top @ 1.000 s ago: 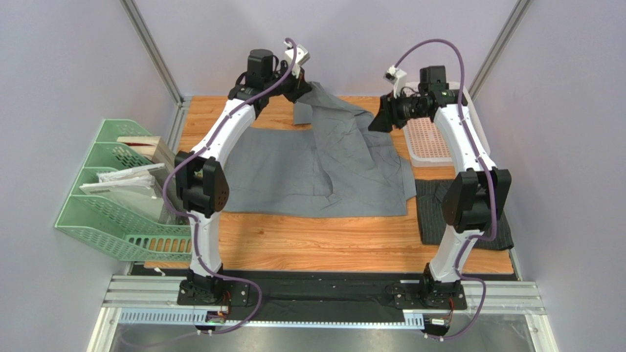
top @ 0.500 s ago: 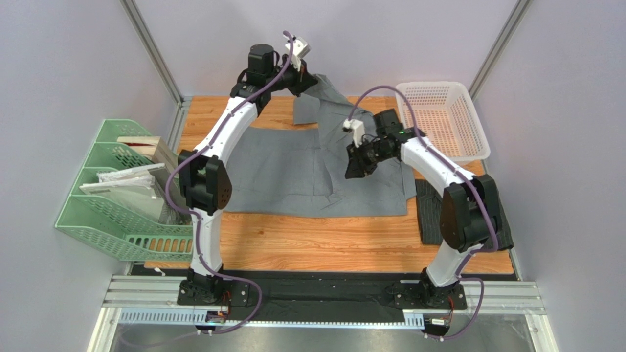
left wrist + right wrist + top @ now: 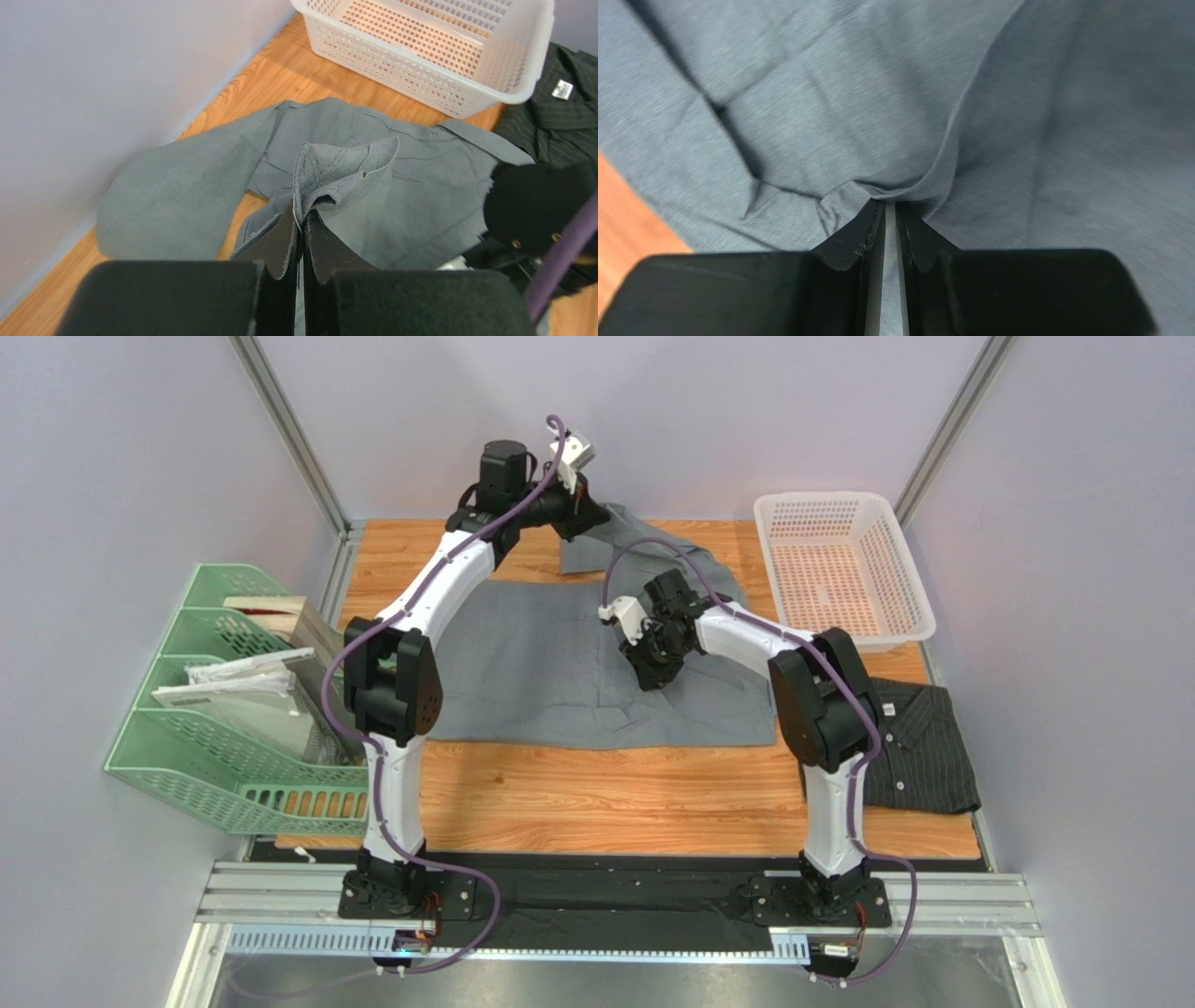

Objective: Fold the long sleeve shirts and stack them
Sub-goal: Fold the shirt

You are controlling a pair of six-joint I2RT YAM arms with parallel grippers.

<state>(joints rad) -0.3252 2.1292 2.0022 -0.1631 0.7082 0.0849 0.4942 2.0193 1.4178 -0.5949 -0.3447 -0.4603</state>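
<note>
The plain grey shirt (image 3: 547, 665) lies spread on the wooden table, its back right part bunched up. My left gripper (image 3: 586, 514) is at the back, shut on a raised fold of this shirt (image 3: 337, 168); the jaws (image 3: 302, 218) pinch the cloth. My right gripper (image 3: 654, 655) is down on the middle of the grey shirt and slightly open at a small fold of it (image 3: 899, 189); its fingertips (image 3: 891, 207) stand a little apart. The dark pinstriped shirt (image 3: 919, 742) lies folded at the right edge, and also shows in the left wrist view (image 3: 554, 112).
A white mesh basket (image 3: 839, 567) stands at the back right, also in the left wrist view (image 3: 435, 49). A green file rack (image 3: 211, 714) with papers stands at the left edge. Bare wood (image 3: 603, 798) runs along the front. Walls close the back and sides.
My right arm swung from beside the basket down and left onto the middle of the grey shirt. The dark shirt is now uncovered. My left gripper kept its hold.
</note>
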